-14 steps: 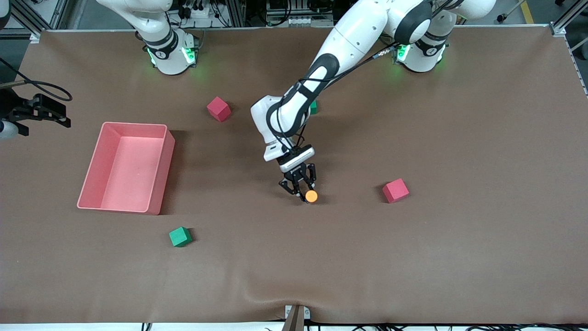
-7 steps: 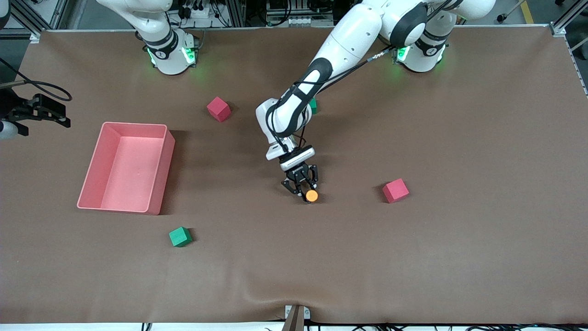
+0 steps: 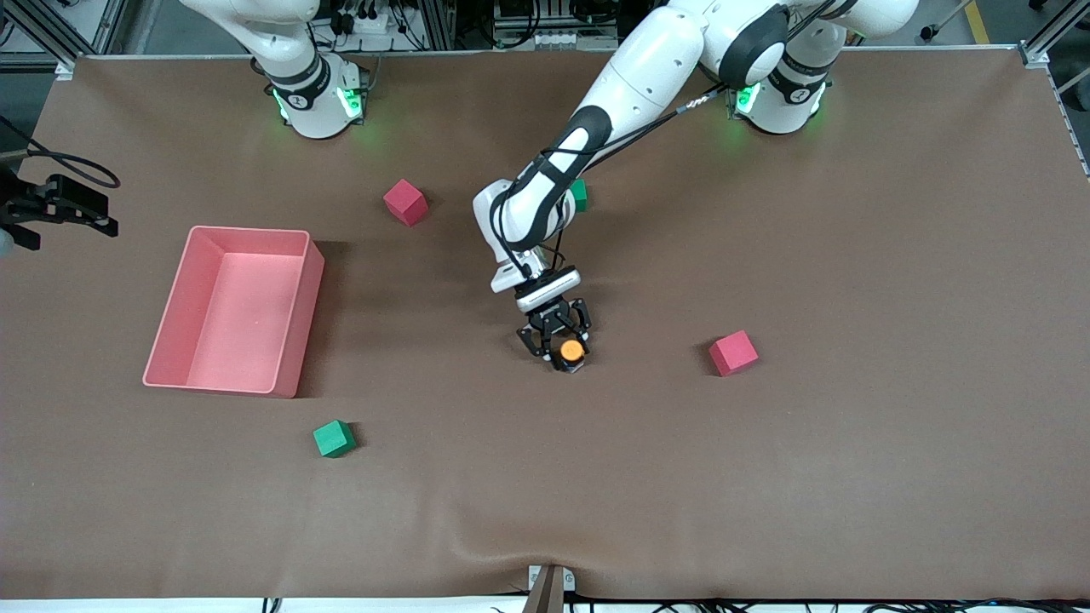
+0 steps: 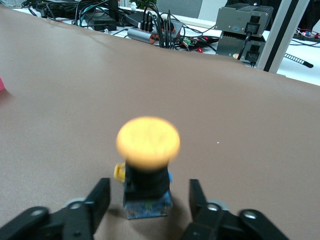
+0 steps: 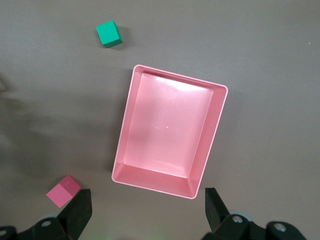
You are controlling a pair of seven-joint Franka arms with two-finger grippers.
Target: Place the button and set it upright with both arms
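The button [image 3: 571, 350] stands upright on the brown table mid-table, orange cap up, black body and bluish end down. In the left wrist view the button [image 4: 148, 150] stands between the fingers with a gap on each side. My left gripper [image 3: 562, 349] is low at the table around it, open [image 4: 149, 200]. My right gripper [image 3: 94, 217] waits up in the air at the right arm's end of the table, open and empty [image 5: 147, 205], looking down on the pink bin.
A pink bin [image 3: 247, 231] sits toward the right arm's end; its rim shows in the right wrist view [image 5: 170, 75]. Red cubes [image 3: 404, 202] [image 3: 733, 352] and green cubes [image 3: 334, 438] [image 3: 579, 194] lie scattered. The right wrist view shows one green cube [image 5: 108, 34] and one red cube [image 5: 63, 191].
The button was tipped with its cap toward the camera at the left fingertips; now it stands upright between them. The left gripper has opened. The right gripper shifted slightly.
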